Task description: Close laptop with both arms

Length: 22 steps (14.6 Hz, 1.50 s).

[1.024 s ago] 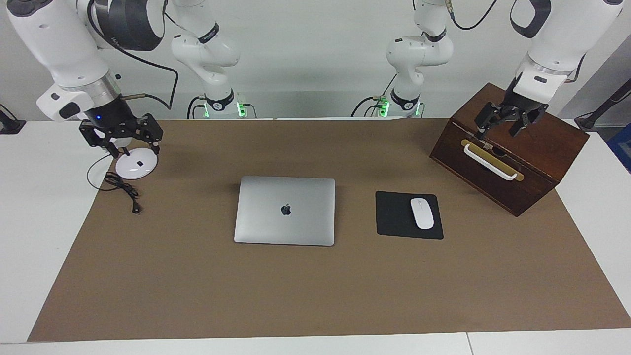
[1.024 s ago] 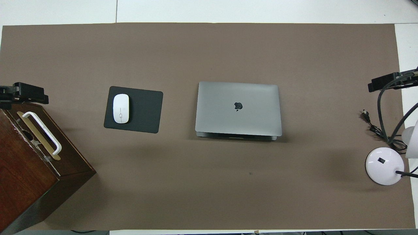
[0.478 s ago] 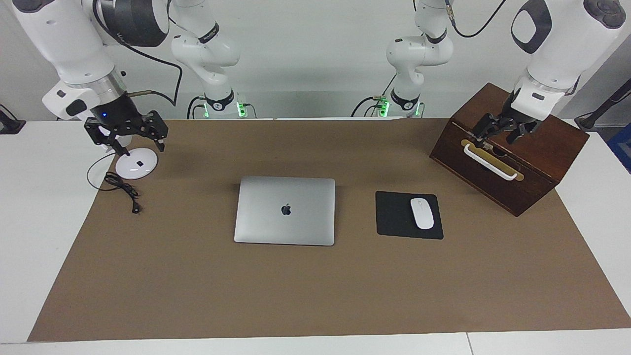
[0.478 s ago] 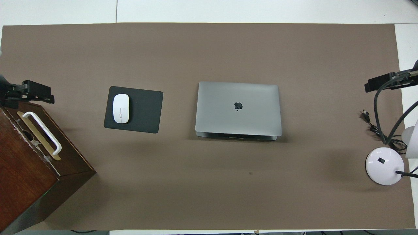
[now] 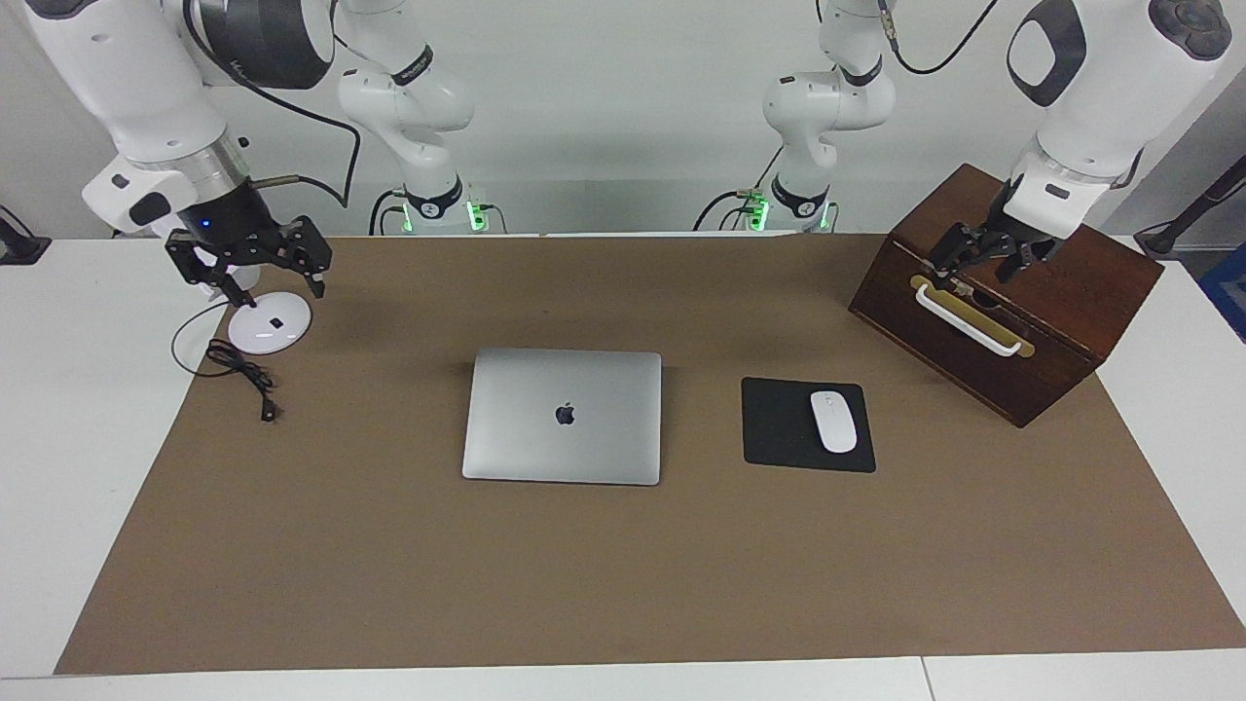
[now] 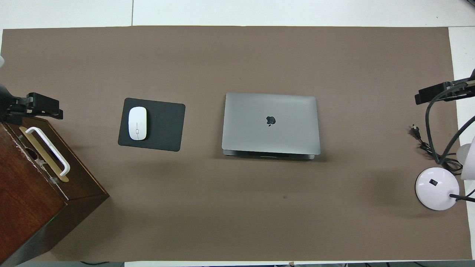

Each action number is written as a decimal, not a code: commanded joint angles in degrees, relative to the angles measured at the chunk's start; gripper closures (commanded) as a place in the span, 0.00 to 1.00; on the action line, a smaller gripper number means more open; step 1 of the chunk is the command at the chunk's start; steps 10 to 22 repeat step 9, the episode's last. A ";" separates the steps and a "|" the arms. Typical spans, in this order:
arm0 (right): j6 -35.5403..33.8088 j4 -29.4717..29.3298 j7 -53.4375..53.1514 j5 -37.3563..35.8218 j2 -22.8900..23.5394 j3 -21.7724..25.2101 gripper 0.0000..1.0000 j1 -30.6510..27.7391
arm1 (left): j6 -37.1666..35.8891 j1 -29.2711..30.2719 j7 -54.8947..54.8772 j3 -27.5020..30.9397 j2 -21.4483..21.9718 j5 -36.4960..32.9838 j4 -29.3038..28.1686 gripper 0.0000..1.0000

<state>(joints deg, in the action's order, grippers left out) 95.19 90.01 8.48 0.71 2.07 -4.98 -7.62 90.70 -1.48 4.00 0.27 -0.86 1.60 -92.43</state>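
Observation:
The slim silver-grey laptop (image 5: 563,417) lies at the middle of the brown mat with its lid down and the dark apple logo up. In the overhead view the laptop (image 6: 271,122) shows a thin strip of its base under the lid's edge nearer the robots. My right gripper (image 5: 255,273) hangs open and empty beyond the white lamp base, well apart from the laptop. My left gripper (image 5: 983,261) hangs open and empty over the wooden box, just above its white handle. Only the tips of the left gripper (image 6: 35,105) and the right gripper (image 6: 438,92) show in the overhead view.
A black mouse pad (image 5: 779,428) with a white mouse (image 5: 833,421) lies beside the laptop toward the left arm's end. A dark wooden box (image 5: 1071,282) with a white handle stands at that end. A white round lamp base (image 5: 270,323) and a black cable (image 5: 243,375) lie at the right arm's end.
Both grippers have shifted a little: the right one slightly up beyond the lamp base, the left one slightly down toward the box handle. The laptop has not moved.

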 commanded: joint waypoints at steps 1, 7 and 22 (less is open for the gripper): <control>-0.70 0.08 -1.01 -0.71 -0.58 -0.38 0.00 -0.03 | -1.05 0.51 -0.75 -0.36 0.16 -0.90 0.32 0.00; -0.44 0.34 -1.01 -0.71 -0.76 -0.38 0.00 -0.03 | -1.14 0.69 -0.75 -0.36 0.16 -0.90 0.32 0.00; -0.53 0.43 -1.01 -0.71 -0.76 -0.38 0.00 -0.03 | -1.14 0.69 -0.75 -0.36 0.16 -0.90 0.32 0.00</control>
